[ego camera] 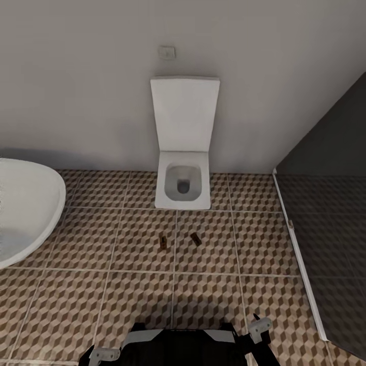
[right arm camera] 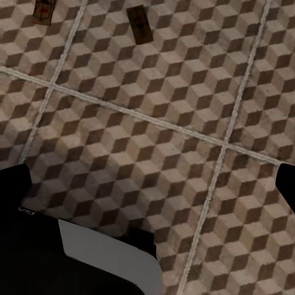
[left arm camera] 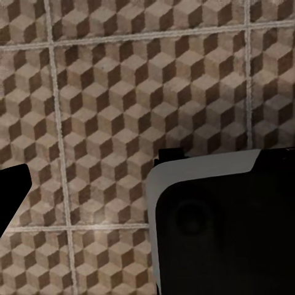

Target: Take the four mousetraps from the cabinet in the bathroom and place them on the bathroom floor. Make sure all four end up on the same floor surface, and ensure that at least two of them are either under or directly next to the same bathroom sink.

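Two mousetraps lie flat on the cube-patterned bathroom floor [ego camera: 127, 300] in front of the toilet, one [ego camera: 163, 242] a little left of the other [ego camera: 195, 239]. The right wrist view shows the same two mousetraps [right arm camera: 140, 23] [right arm camera: 44, 9] some way beyond my right gripper [right arm camera: 153, 177], which is open and empty above the tiles. My left gripper [left arm camera: 150, 181] hangs open over bare tiles beside my dark base [left arm camera: 227, 227], holding nothing. The cabinet and the sink are out of view.
A white toilet [ego camera: 183, 178] with its lid up stands against the back wall. An oval white bathtub [ego camera: 25, 213] juts in at the left. A dark glass shower partition [ego camera: 330, 229] with a pale bottom rail runs along the right.
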Robot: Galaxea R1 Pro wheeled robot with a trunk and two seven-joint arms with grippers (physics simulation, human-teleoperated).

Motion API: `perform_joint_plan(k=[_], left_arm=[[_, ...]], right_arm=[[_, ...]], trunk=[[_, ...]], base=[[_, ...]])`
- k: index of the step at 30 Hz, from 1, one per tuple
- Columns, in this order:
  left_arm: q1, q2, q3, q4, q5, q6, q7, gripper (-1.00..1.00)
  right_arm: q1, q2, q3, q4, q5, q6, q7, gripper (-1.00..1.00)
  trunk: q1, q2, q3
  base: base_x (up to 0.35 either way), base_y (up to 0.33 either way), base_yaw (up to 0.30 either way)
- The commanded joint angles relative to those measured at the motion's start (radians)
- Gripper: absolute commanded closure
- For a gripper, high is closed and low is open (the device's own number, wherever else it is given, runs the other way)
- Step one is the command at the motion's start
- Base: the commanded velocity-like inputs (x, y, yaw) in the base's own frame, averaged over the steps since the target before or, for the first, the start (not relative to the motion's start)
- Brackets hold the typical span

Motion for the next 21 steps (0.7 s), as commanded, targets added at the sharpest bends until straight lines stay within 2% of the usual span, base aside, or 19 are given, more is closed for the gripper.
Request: perform_joint_plan(k=[1, 6, 7, 11, 18, 21], left_arm=[[-0.001, -0.001, -0.008, 0.003, 0.003, -0.004, 0.002, -1.00], [0.000, -0.001, -0.008, 0.003, 0.003, -0.004, 0.002, -1.00], [0.000, -0.001, -0.008, 0.003, 0.003, -0.005, 0.002, -1.00], [0.000, -0.001, -0.008, 0.003, 0.003, -0.005, 0.002, -1.00], [0.000, -0.001, -0.008, 0.003, 0.003, -0.005, 0.002, -1.00], [0.000, -0.001, -0.008, 0.003, 0.003, -0.005, 0.003, -1.00]], right_arm=[[0.000, 0.001, 0.005, 0.000, -0.003, -0.002, -0.007, -1.00], [0.001, 0.006, 0.005, 0.000, -0.046, -0.002, -0.007, -1.00], [0.001, 0.007, 0.005, 0.000, -0.070, -0.002, -0.006, -1.00], [0.001, 0.009, 0.005, 0.000, -0.118, -0.002, -0.006, -1.00], [0.001, 0.009, 0.005, 0.000, -0.139, -0.002, -0.006, -1.00], [0.001, 0.009, 0.005, 0.000, -0.142, -0.002, -0.006, -1.00]], trunk=[[-0.003, 0.006, 0.004], [-0.023, 0.041, 0.027], [-0.026, 0.048, 0.032], [-0.042, 0.076, 0.051], [-0.069, 0.125, 0.083], [-0.069, 0.125, 0.088]], base=[[0.000, 0.000, 0.072], [0.000, 0.000, 0.072], [0.000, 0.000, 0.072], [0.000, 0.000, 0.072], [0.000, 0.000, 0.070], [0.000, 0.000, 0.037]])
